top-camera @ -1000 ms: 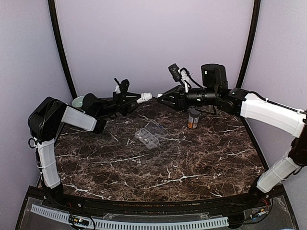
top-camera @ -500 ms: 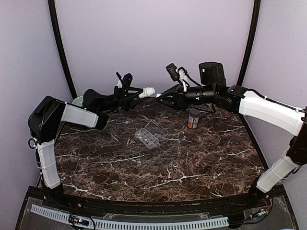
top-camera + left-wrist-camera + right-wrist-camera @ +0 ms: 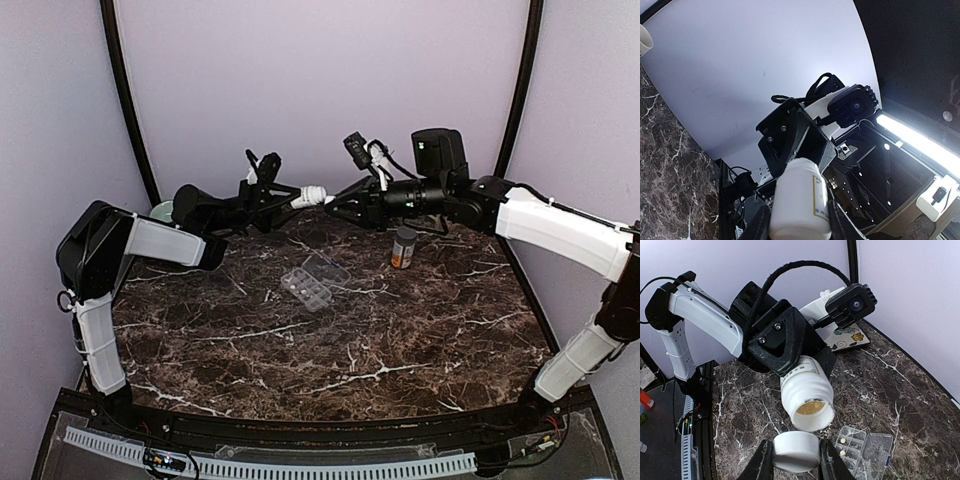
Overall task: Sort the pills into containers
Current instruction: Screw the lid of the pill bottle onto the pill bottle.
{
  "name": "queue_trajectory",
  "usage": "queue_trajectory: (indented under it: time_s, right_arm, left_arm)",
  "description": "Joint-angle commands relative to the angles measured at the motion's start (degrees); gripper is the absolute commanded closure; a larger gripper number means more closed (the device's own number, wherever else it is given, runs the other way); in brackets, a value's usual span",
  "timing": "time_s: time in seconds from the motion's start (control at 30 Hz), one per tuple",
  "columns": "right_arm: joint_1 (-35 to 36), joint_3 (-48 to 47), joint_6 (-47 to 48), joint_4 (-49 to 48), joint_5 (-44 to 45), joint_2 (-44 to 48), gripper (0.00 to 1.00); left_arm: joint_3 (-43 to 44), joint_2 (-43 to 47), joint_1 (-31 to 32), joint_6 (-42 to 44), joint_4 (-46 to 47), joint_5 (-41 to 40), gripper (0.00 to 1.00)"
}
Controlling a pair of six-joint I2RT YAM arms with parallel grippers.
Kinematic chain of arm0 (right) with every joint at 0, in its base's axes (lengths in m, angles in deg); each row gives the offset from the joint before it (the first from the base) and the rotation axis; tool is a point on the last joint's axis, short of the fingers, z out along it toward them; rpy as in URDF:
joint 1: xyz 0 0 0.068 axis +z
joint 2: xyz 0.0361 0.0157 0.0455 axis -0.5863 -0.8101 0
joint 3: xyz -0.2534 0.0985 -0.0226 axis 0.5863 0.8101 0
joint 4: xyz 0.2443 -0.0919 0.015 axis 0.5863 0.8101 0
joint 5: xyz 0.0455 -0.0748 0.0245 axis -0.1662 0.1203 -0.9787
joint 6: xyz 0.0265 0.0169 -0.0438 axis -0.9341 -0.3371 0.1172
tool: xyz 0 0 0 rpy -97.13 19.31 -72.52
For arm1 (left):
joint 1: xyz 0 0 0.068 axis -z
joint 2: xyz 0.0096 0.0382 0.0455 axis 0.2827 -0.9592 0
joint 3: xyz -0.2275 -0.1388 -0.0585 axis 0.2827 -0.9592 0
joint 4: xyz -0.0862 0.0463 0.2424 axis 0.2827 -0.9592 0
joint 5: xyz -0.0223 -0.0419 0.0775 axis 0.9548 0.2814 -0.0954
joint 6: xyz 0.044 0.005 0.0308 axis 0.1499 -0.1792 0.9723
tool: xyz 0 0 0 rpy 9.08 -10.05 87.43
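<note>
Higher now, white bottle [image 3: 311, 196], cap [image 3: 796, 452] off, organiser box [image 3: 879, 446] cropped.

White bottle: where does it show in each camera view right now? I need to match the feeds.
Top external: white bottle at centre back, sideways in the left gripper, above the marble table.
Left wrist: bottom centre, between its own fingers; table at left edge.
Right wrist: centre, open mouth toward camera, white cap just below; table behind.
Shared landmark: the marble table.

Left hand [image 3: 297, 198], right hand [image 3: 334, 203] — aloft, clenched.
</note>
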Motion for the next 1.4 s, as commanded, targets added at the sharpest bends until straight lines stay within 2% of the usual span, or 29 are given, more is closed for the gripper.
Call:
queue_trajectory:
  time_s: [0.0,1.37]
  right_arm:
    - [-0.04,-2.07,0.68,-1.01,0.34,-0.27,0.99]
    - [-0.13,-3.59,1.18,0.91,0.41,0.58,0.99]
  left_arm:
    - [0.21,3.45,0.69,0.48,6.10,1.77,1.00]
    - [0.43,5.20,2.20,7.46,-3.42,6.20,1.00]
